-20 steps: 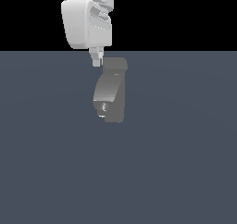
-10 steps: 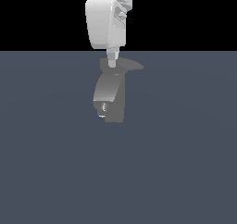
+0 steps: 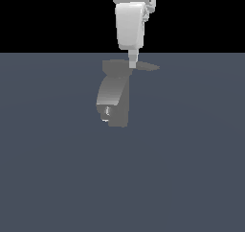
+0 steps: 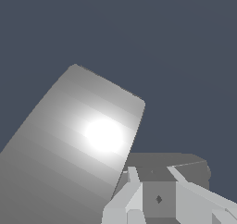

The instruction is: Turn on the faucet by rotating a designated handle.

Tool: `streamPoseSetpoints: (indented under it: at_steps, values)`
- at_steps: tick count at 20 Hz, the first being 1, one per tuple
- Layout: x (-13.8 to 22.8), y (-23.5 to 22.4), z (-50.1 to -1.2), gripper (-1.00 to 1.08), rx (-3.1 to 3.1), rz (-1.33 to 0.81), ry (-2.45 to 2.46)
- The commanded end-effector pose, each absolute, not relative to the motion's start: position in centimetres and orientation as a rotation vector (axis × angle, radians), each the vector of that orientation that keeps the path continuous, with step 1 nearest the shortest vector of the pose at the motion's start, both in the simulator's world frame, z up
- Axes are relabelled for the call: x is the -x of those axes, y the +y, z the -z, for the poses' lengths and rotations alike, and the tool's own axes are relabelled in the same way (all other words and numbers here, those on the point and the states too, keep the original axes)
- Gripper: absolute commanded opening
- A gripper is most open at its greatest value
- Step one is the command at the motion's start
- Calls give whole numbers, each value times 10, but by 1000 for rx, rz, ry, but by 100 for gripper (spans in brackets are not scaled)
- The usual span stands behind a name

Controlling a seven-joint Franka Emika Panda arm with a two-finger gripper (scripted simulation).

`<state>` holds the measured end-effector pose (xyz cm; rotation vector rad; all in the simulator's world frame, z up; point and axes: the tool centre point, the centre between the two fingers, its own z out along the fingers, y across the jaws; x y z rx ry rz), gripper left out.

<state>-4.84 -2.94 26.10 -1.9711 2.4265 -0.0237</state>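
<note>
- Faucet stands on the dark blue-grey floor, just above and slightly to the exterior view's left of centre; nothing else stands on that surface.
- Nearest part of it: the lower front, at about 6 o'clock on the fixture, where the curved lighter-grey spout bends down and ends at a small bright mouth.
- Boxy darker body rises behind the spout, upright, its long axis running 6 to 12 o'clock in the exterior view.
- Handle lies flat across the faucet's top. Long axis runs near 9 to 3 o'clock; the thin tapered tip points to 3 o'clock, toward the exterior view's right, overhanging the body on that side.
- Gripper comes straight down from 12 o'clock, its tip at the handle roughly mid-length, at or just touching the blade. Contact cannot be confirmed from this angle.
- Fingers appear as one narrow pale stub in the exterior view, one behind the other, but they stand apart; no object seen between them. Wrist view shows both fingers low in frame up to the tips, with an open gap between them.
- Wrist view: broad pale-grey faucet surface with a bright glare spot, and a darker grey slab just beyond the fingers.
- Farthest: white arm rising out of frame against black background.
</note>
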Motion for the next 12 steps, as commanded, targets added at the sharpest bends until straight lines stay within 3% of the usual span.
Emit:
streamPoseSetpoints:
  at_steps: [1, 12]
  values:
    - [43, -47, -254, -100, 1960, 13, 2443]
    - [24, -93, -249, -100, 1952, 1, 2460]
